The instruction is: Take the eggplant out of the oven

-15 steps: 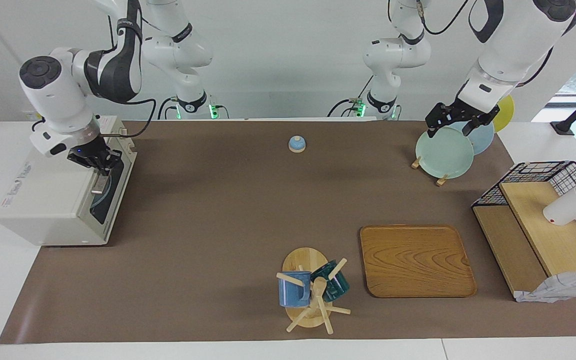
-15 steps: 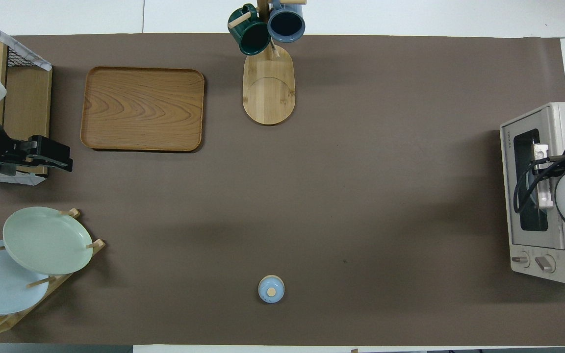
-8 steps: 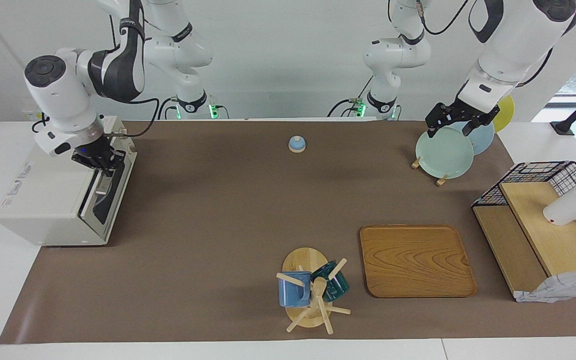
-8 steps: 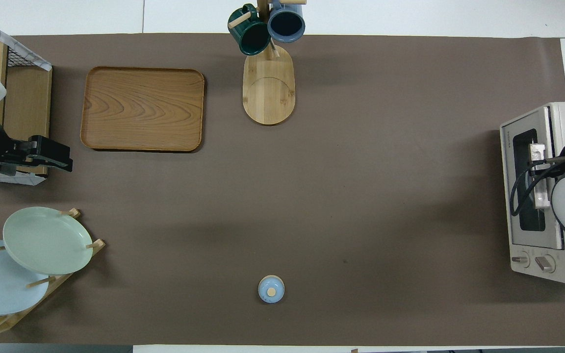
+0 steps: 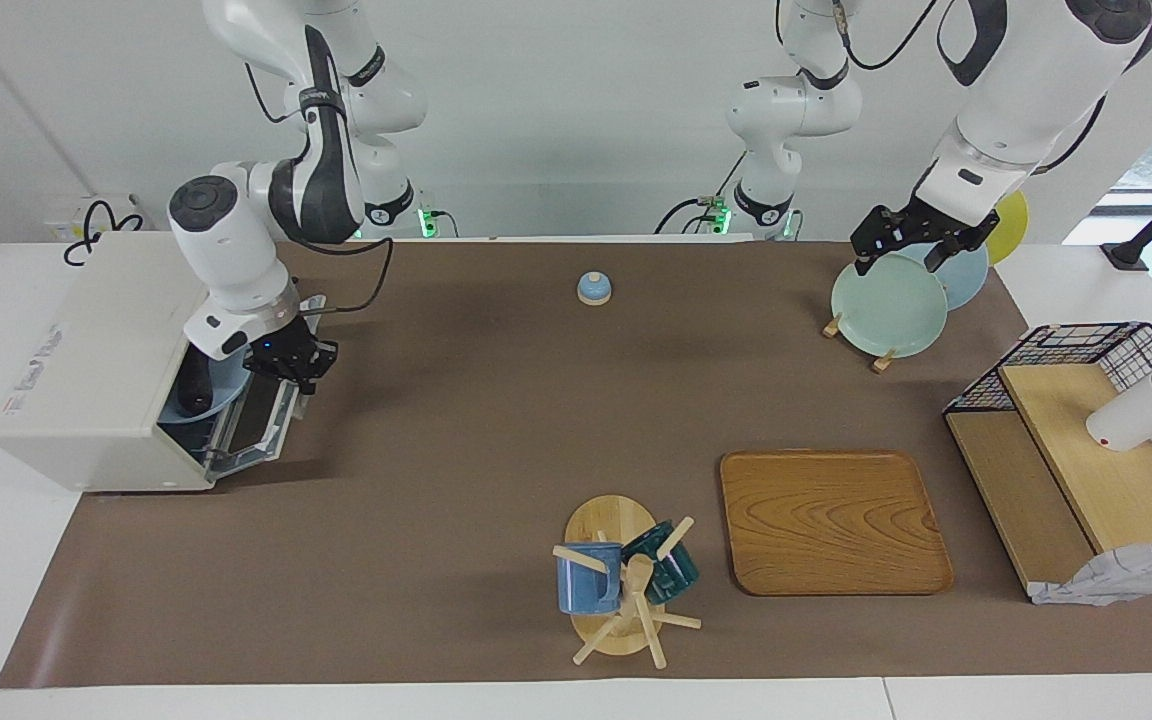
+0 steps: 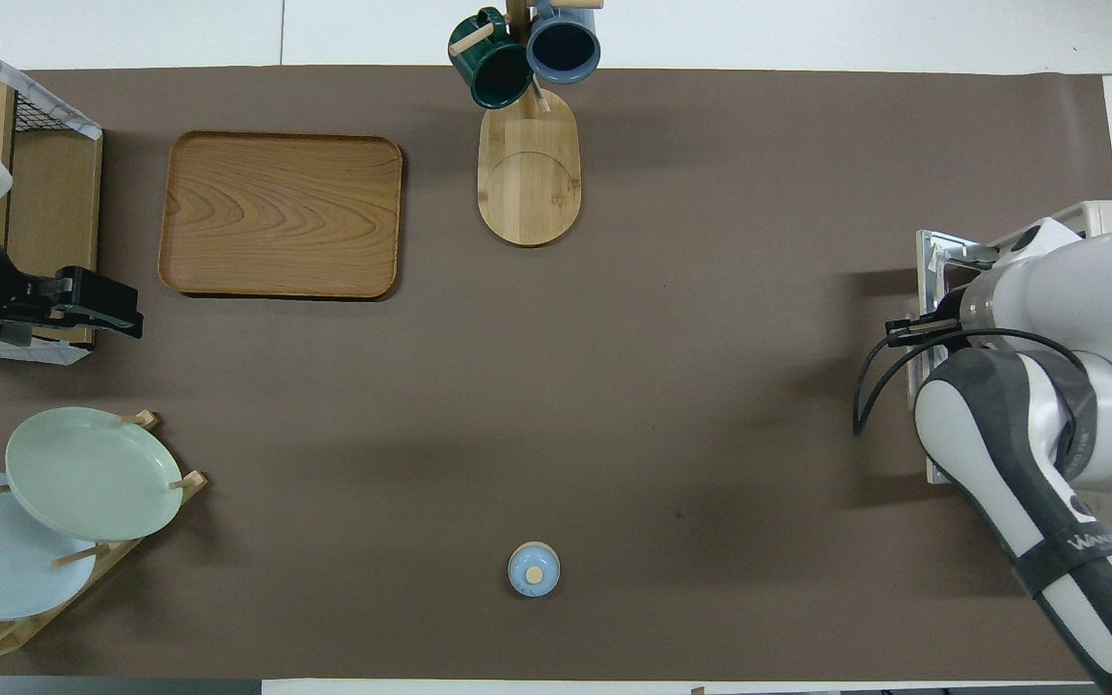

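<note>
The cream-white oven [image 5: 86, 350] stands at the right arm's end of the table, its glass door [image 5: 258, 422] swung partly down. Inside, the dark eggplant [image 5: 193, 383] lies on a light blue plate [image 5: 224, 385]. My right gripper [image 5: 288, 366] is shut on the door's handle at the door's upper edge. In the overhead view the right arm covers most of the oven [image 6: 1111, 220] and hides the eggplant. My left gripper [image 5: 898, 252] waits open near the plate rack; it also shows in the overhead view [image 6: 104, 311].
A rack of plates [image 5: 888, 305] and a wire-and-wood shelf [image 5: 1086, 450] are at the left arm's end. A wooden tray [image 5: 831, 520] and a mug tree [image 5: 621, 585] lie farther from the robots. A small blue knobbed lid [image 5: 593, 288] sits nearer the robots.
My right gripper has pulled the oven door outward and down, from nearly closed to partly open. The eggplant and blue plate inside now show. The left arm has not moved.
</note>
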Robot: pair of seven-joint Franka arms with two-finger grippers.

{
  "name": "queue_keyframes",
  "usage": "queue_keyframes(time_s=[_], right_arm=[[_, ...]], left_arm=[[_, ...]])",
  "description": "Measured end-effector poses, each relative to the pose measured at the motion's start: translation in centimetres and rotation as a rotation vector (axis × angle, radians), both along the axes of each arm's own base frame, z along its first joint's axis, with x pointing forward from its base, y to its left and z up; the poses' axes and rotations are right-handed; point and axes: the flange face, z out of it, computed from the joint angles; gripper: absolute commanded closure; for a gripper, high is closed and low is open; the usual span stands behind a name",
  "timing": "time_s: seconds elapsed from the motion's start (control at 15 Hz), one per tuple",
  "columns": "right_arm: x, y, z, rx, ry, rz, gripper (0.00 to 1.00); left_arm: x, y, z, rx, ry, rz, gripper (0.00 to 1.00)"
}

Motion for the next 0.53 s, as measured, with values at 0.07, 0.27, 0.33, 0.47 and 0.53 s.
queue_keyframes(time_s=[0.07, 0.27, 0.33, 0.47, 0.53], right_arm=[[0.0, 0.4, -1.1, 0.001, -0.003, 0.004, 1.00], [0.3, 1.0, -3.6, -0.002, 0.007, 0.009, 1.00], [0.4, 1.1, -4.3, -0.001, 0.011, 0.000, 1.00], [0.6, 1.0, -5.6, 0.021, 0.016, -0.034, 1.00], [0.7, 0.9, -5.9, 0.026, 0.015, -0.044, 1.00]], left_arm=[[0.0, 0.0, 0.0, 0.000, 0.000, 0.000, 0.00], [0.0, 0.0, 0.0, 0.000, 0.000, 0.000, 0.00], [0.0, 0.0, 0.0, 0.000, 0.000, 0.000, 0.00], [0.0, 0.0, 0.0, 0.000, 0.000, 0.000, 0.00], [0.0, 0.0, 0.0, 0.000, 0.000, 0.000, 0.00]])
